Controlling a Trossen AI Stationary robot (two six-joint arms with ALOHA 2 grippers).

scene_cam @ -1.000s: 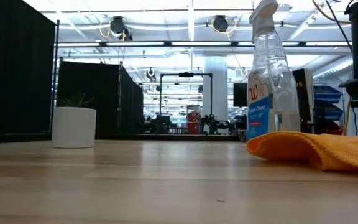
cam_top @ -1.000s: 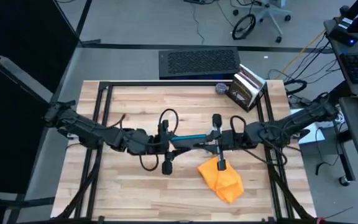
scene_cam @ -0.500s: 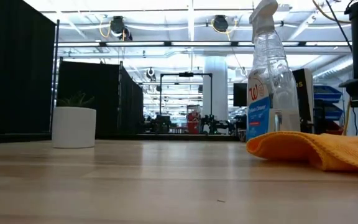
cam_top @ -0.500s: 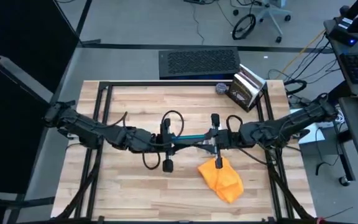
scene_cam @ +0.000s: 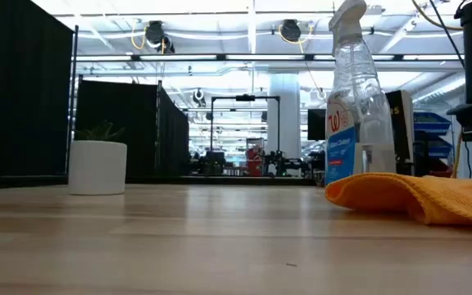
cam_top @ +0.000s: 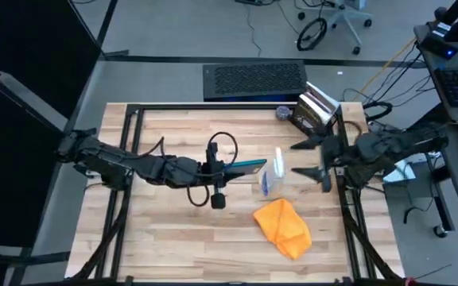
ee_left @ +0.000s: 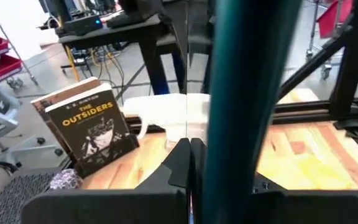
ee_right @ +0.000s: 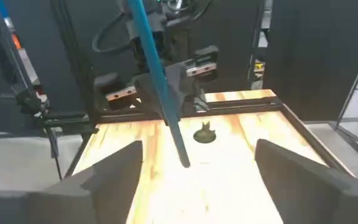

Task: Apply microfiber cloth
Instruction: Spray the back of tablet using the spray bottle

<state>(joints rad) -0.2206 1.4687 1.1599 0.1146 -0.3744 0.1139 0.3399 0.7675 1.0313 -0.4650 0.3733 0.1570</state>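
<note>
A tablet in a teal case [cam_top: 245,167] hangs edge-up above the middle of the table, with my left gripper [cam_top: 226,168] shut on it; the right wrist view shows it as a slanted teal bar [ee_right: 160,81]. The orange microfiber cloth [cam_top: 283,226] lies crumpled on the table near the front, right of centre, also in the low view [scene_cam: 420,197]. Between the tablet and the cloth, a clear spray bottle [cam_top: 269,178] stands upright. My right gripper [cam_top: 312,159] is open right of the tablet, with nothing between its fingers. My left gripper pinches the tablet's left end [cam_top: 234,168] between its two fingers, reaching in level from the table's left. The tablet stands on edge, its long side running left to right. It hangs clear of the table, its free end [ee_right: 184,163] in the air.
A paperback book [cam_top: 315,114] and a small grey ball [cam_top: 283,114] sit at the far right corner. A white pot with a plant [scene_cam: 97,164] stands on the table. A black frame [cam_top: 133,119] runs round the tabletop.
My right gripper has let go of the tablet's right end, opened wide and drawn back toward the table's right edge. My left gripper has shut on the tablet's left end and now holds it alone. The cloth and the bottle have stayed where they were.
</note>
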